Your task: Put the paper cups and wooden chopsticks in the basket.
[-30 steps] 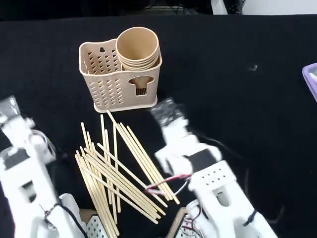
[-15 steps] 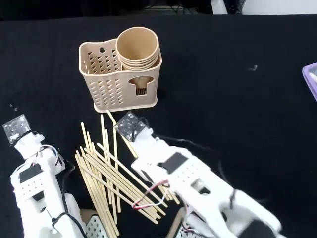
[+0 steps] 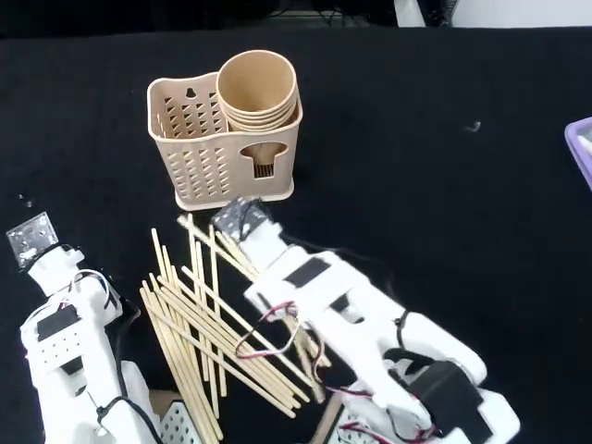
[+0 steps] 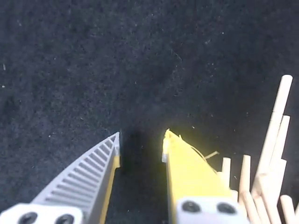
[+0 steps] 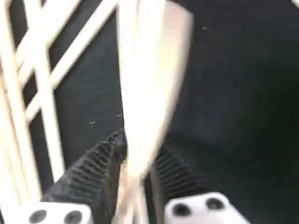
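High view: a beige perforated plastic basket [image 3: 208,176], upper centre, holds stacked tan paper cups [image 3: 257,88]; pale wooden chopsticks [image 3: 199,324] lie scattered below it. Left wrist view: the left gripper [image 4: 141,140] stands parted and empty. Right wrist view: the right gripper [image 5: 139,151] is closed on a few chopsticks, so pick-up seems in hand; the next move calls for lifting them and lowering them endwise into the basket's free compartment.

On my table [image 3: 444,185], the basket [image 3: 208,165] stands at twelve o'clock from the scattered chopsticks [image 3: 188,326], cups [image 3: 263,117] stacked in its right compartment.
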